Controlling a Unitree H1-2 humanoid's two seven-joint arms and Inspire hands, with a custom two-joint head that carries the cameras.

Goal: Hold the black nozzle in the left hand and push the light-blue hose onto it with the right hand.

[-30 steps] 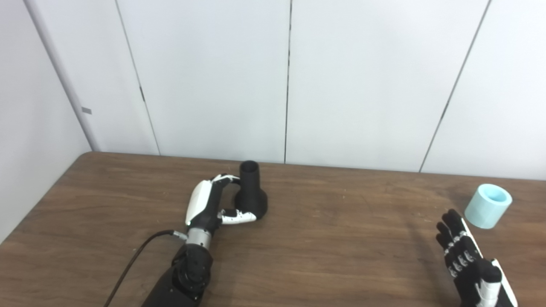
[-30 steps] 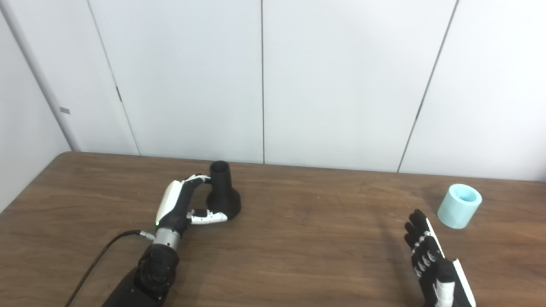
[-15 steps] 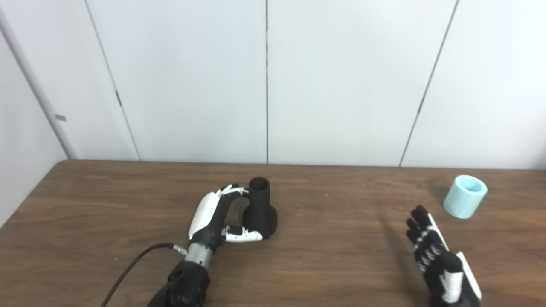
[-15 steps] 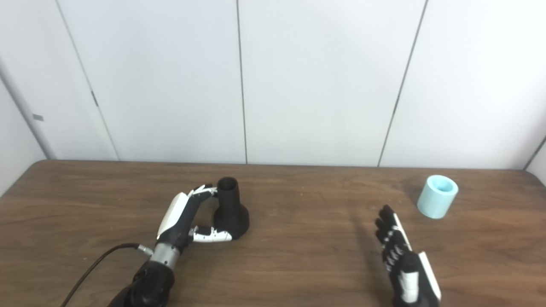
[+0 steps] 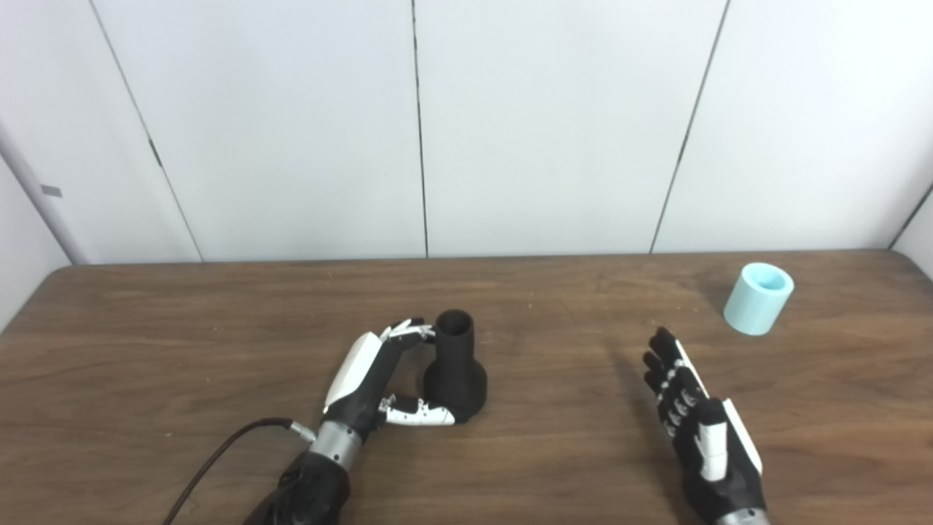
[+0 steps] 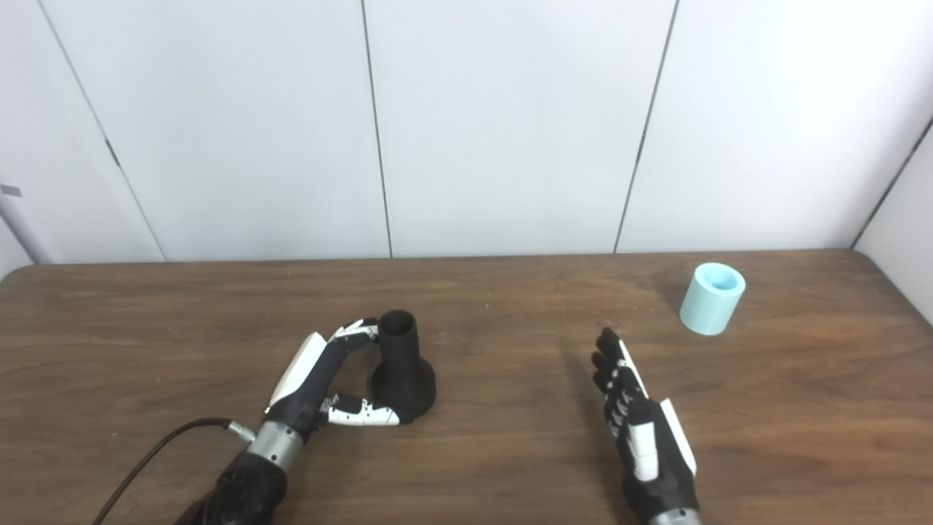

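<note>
The black nozzle [image 5: 455,367] stands upright with its flared base down, at the middle left of the table. My left hand [image 5: 375,375] is closed on it from the left. Its fingertips [image 5: 412,332] press on the narrow neck and the thumb [image 5: 423,415] lies along the front of the flared base. The light-blue hose [image 5: 758,298], a short tube with its opening up, stands at the far right near the back edge. My right hand [image 5: 692,415] is open and flat with nothing in it, fingers pointing away, well short of the hose and to its left.
The brown wooden table [image 5: 182,343] ends at a white panelled wall [image 5: 547,124] behind and on the right. A black cable [image 5: 219,459] runs from my left wrist to the front edge.
The camera has swung to the right. The left hand has drawn the nozzle nearer to me, away from the back edge. The right hand has moved a little to the left, away from the hose.
</note>
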